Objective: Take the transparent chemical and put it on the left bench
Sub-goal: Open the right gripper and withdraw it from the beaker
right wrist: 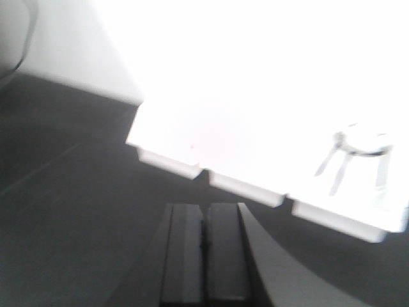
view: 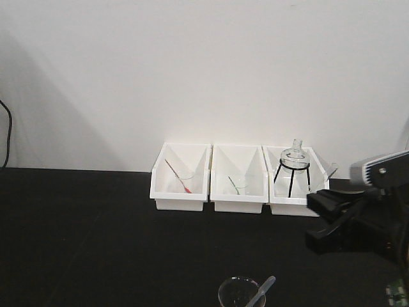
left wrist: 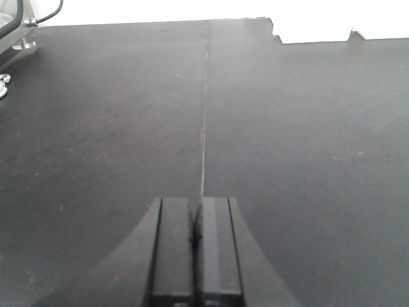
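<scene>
The left bench [view: 96, 236] is a matte black countertop with three white bins against the wall. A clear pipette [view: 264, 289] leans in a glass beaker [view: 238, 295] at the front edge, bulb up to the right. A faint clear shape [view: 330, 169] at the right bin's right wall may be another pipette; I cannot tell. My right gripper [view: 313, 217] is shut and empty, hovering in front of the right bin, above and right of the beaker. In its wrist view [right wrist: 204, 211] it faces the bins. My left gripper [left wrist: 195, 208] is shut and empty over bare countertop [left wrist: 287, 141].
The left bin [view: 180, 179] holds a red-tipped pipette [view: 179, 177]. The middle bin [view: 238, 182] holds a green-tipped pipette [view: 235, 186]. The right bin [view: 295, 192] holds a glass flask [view: 294, 157] on a black tripod. A cable [view: 6, 131] hangs at the far left.
</scene>
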Tool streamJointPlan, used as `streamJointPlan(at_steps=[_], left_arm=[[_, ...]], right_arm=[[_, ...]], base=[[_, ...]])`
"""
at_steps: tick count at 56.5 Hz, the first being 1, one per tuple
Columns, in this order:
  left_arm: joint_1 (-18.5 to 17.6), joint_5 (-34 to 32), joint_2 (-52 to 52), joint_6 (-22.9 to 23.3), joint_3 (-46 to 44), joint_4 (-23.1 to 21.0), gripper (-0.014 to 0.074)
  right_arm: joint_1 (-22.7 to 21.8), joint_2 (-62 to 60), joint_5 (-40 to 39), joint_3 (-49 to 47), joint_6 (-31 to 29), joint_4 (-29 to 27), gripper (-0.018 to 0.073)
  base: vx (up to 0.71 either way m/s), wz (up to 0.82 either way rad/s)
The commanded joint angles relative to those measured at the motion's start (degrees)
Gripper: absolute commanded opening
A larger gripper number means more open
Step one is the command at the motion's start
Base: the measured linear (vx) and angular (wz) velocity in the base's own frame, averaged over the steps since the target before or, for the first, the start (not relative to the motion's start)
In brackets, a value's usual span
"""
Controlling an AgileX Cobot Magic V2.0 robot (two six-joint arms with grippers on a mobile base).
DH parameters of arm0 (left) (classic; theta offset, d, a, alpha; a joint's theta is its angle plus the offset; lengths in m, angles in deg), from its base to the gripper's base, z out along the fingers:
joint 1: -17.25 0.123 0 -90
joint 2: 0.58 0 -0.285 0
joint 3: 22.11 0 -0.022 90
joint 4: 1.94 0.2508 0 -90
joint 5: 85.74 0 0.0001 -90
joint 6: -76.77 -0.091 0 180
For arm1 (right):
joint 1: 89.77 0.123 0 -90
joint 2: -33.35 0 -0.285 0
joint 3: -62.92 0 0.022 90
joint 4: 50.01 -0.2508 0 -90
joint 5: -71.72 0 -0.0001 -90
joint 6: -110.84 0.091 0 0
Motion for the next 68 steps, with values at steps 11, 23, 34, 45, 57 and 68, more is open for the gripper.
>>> streamJointPlan(at_steps=[11, 23, 34, 45, 57, 68], left_arm=[[-0.1, -4.5, -1.1, 0.4, 0.9, 0.0, -0.0004], [-0.1, -4.5, -1.1, 0.4, 0.9, 0.0, -0.0004], [-0.1, -4.5, -1.1, 0.4, 0.9, 0.0, -0.0004], [-0.1, -4.5, -1.1, 0.4, 0.9, 0.0, -0.0004], [-0.1, -4.5, -1.1, 0.4, 0.9, 0.0, -0.0004], [-0.1, -4.5, -1.1, 0.4, 0.9, 0.0, -0.0004]], right_arm=[[-0.2, -14.4, 2.1, 9.5, 0.3, -1.0, -0.0008], [-0.2, -22.6, 2.2, 16.8, -2.0, -0.6, -0.0007], [-0.2, -28.2, 2.3, 20.3, -2.0, -0.6, -0.0007], [-0.2, -29.6, 2.0, 20.7, -2.0, -0.6, -0.0007], [-0.2, -29.6, 2.0, 20.7, -2.0, -0.6, -0.0007], [-0.2, -28.6, 3.6, 20.7, -5.1, -5.5, -0.0007]], base=[[0.0, 0.0], [0.0, 0.0], [0.0, 0.0], [0.0, 0.0], [0.0, 0.0], [0.0, 0.0]])
